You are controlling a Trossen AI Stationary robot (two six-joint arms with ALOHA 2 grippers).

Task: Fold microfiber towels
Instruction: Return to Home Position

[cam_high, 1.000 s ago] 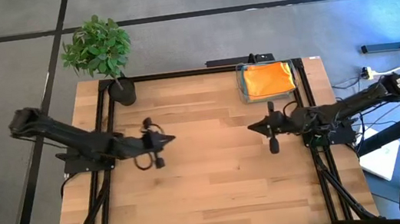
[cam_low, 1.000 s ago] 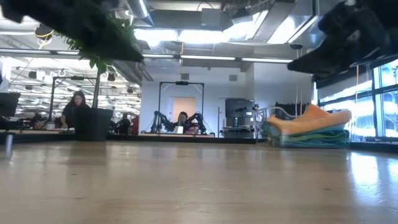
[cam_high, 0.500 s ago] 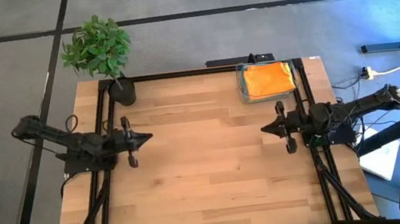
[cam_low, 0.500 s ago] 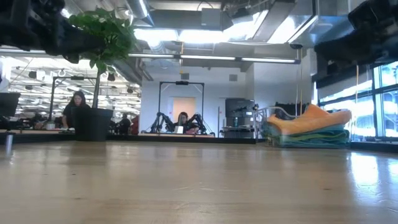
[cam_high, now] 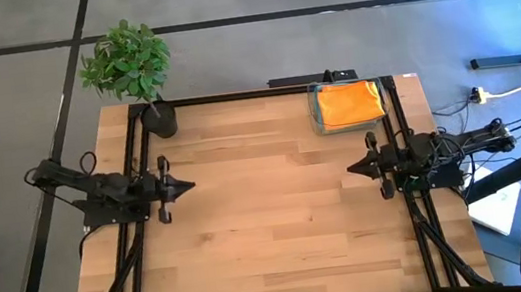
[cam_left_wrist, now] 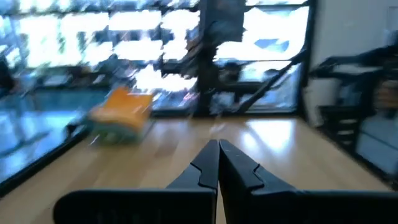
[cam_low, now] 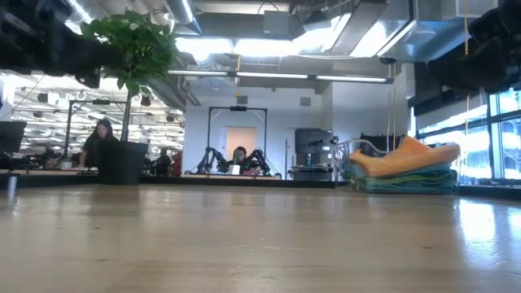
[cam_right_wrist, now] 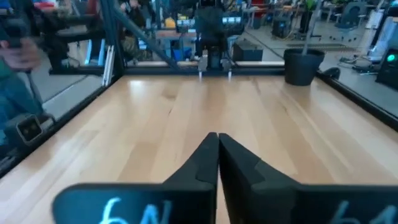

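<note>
— What is nearest on the table (cam_high: 274,245)?
— Bare wood along the near edge. Halfway back, the left gripper (cam_high: 185,187) hangs above the table by its left edge, pointing inward. Its two fingers are pressed together on nothing.
— And the other arm?
— The right gripper (cam_high: 352,167) mirrors it by the right edge, about level with the left one. Its fingers are likewise clenched and hold nothing. The two are well apart, with open wood between them.
— Where are the towels?
— Farther back, at the far right corner, in the clear bin (cam_high: 314,111). The orange towel (cam_high: 350,103) lies folded on top. From table height a stack of towels (cam_low: 407,179) shows under it, in teal and paler layers.
— Anything at the far left corner?
— A potted plant (cam_high: 128,60), its dark pot just inside the table's black frame.
— Beyond the table?
— A person (cam_low: 102,138) sits in the room behind, on the plant's side.
</note>
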